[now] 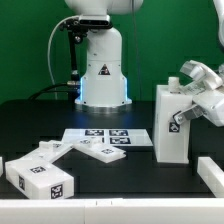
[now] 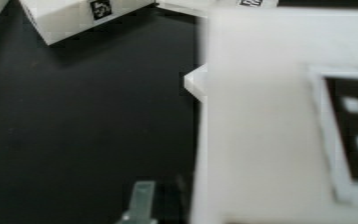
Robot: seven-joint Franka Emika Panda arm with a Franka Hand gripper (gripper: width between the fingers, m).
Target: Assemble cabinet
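The cabinet body (image 1: 169, 128), a tall white box with a tag on its side, stands upright at the exterior view's right. My gripper (image 1: 184, 103) is at its top corner, tilted down onto it. In the wrist view the body (image 2: 265, 140) fills half the picture, blurred and very close, with a tag on it. One finger (image 2: 144, 202) shows beside the body's edge with a thin dark gap between them. The other finger is hidden by the box. Two white cabinet pieces (image 1: 40, 175) with tags lie at the front left, and one of them also shows in the wrist view (image 2: 78, 18).
The marker board (image 1: 102, 136) lies flat in the middle of the black table. A flat white panel (image 1: 88, 151) lies partly over its front edge. Another white piece (image 1: 211, 173) sits at the front right edge. The robot base (image 1: 102, 70) stands at the back.
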